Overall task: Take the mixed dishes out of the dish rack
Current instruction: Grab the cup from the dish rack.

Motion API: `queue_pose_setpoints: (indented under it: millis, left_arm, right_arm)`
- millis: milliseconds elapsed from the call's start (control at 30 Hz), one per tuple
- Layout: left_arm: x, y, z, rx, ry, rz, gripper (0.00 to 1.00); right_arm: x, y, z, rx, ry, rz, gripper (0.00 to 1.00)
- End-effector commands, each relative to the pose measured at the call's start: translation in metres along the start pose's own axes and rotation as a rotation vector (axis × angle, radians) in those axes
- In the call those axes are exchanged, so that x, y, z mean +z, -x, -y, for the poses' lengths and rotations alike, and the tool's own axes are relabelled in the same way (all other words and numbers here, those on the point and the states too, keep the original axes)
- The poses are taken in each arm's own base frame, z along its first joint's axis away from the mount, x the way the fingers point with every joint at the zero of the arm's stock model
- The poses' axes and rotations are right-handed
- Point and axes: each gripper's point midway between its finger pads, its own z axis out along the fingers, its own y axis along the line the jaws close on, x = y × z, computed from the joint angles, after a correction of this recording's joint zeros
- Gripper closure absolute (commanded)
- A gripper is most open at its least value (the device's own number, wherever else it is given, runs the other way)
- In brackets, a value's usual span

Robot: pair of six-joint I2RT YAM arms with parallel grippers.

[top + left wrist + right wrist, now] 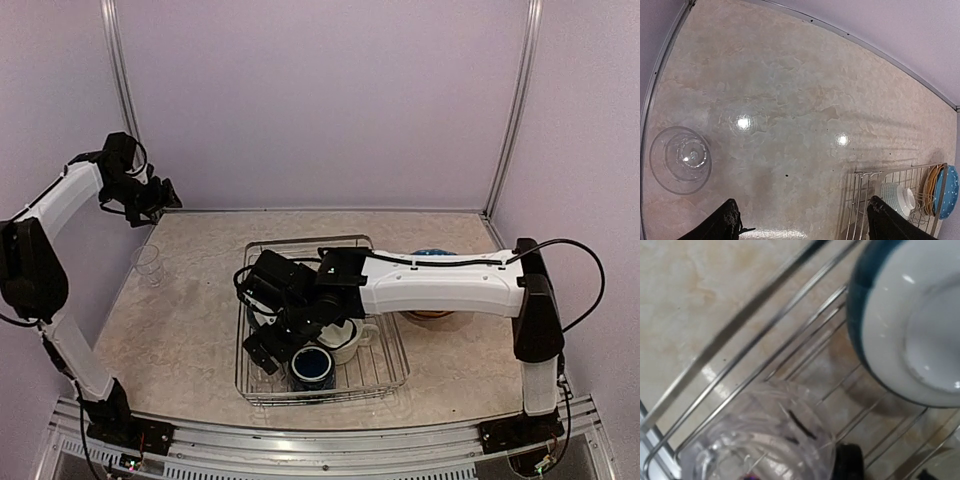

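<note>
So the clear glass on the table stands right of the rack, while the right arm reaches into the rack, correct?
No: the top view shows the glass left of the rack. The right arm does reach into the rack.

From above, the white right arm (440, 285) covers part of the silver wire dish rack (300, 243). The right gripper (262, 352), at the rack's 7 o'clock, is dark, its jaws unreadable. The blue dotted plate (432, 253) shows only as a sliver. The right wrist view is blurred: the small clear glass (765, 440) runs off at 6 o'clock, and a pale vessel with a teal outside (910, 315), bowl or mug, runs off at 2 o'clock. The left gripper's black fingers (725, 225) are cut at 6 o'clock.
</note>
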Motion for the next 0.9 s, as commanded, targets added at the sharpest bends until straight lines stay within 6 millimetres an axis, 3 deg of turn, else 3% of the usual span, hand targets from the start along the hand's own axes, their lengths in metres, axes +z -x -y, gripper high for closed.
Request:
queue_pose_setpoints:
  millis: [0, 200, 367, 700, 867]
  left_arm:
    - [-0.014, -0.009, 0.048, 0.126, -0.1, 0.033, 0.16]
    - [-0.014, -0.021, 0.069, 0.204, -0.088, 0.035, 0.15]
    - [-0.017, -0.021, 0.074, 0.198, -0.116, 0.044, 0.15]
    - [-0.015, -0.023, 0.076, 0.194, -0.131, 0.044, 0.14]
    - [-0.015, -0.025, 0.08, 0.19, -0.154, 0.034, 0.13]
  right_arm:
    - [0.006, -0.019, -0.005, -0.028, -0.033, -0.077, 0.0]
    - [0.002, -0.016, -0.022, -0.081, 0.004, -0.057, 0.0]
    - [0.012, -0.02, -0.025, -0.098, 0.011, -0.072, 0.02]
    - [0.03, -0.007, -0.035, -0.106, 0.027, -0.046, 0.18]
    - [0.028, -0.006, -0.026, -0.103, -0.022, -0.04, 0.34]
